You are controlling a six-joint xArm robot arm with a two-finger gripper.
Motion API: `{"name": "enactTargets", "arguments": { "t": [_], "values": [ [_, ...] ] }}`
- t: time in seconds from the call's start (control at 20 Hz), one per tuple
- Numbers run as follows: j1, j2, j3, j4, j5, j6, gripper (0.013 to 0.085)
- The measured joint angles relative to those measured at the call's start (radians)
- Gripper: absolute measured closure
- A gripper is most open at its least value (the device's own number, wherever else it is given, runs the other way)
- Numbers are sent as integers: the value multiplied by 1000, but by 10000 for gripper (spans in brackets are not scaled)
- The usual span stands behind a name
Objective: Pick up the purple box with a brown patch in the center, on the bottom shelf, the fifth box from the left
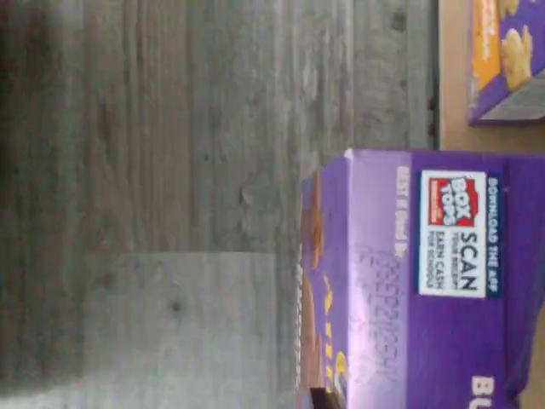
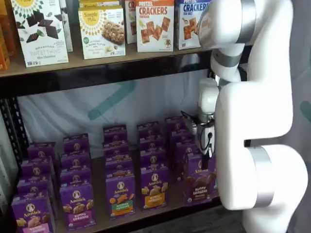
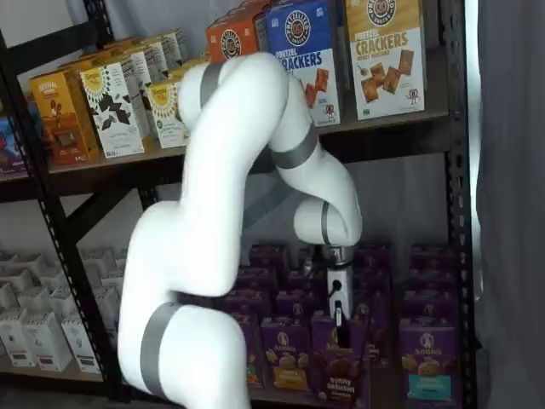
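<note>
The purple box [image 2: 199, 187] with brown cookies on its front is held in the air just in front of the bottom shelf [image 2: 99, 218], set forward of its neighbours. My gripper [image 2: 205, 162] comes down onto its top, and the black fingers are closed on it. In a shelf view the gripper [image 3: 340, 328] sits on the same box [image 3: 334, 375]. The wrist view shows the box's purple top [image 1: 383, 298] with a Box Tops label, its front face over grey floor, and the brown shelf board [image 1: 451, 77] behind it.
Rows of purple cartons fill the bottom shelf, among them one with a yellow-orange centre [image 2: 154, 187] beside the held box and one with a teal patch [image 3: 427, 358]. Cracker boxes [image 2: 154, 24] stand on the board above. The white arm [image 2: 257, 121] covers the rack's right side.
</note>
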State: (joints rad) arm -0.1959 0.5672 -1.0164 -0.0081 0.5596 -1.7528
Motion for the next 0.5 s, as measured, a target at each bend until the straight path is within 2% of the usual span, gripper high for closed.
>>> {"name": "enactTargets", "arguments": {
  "t": [0.15, 0.35, 0.5],
  "values": [
    [-2, -69, 70, 20, 1, -21, 690],
    [5, -149, 151, 128, -15, -110, 690],
    [18, -198, 191, 155, -5, -121, 690]
  ]
}}
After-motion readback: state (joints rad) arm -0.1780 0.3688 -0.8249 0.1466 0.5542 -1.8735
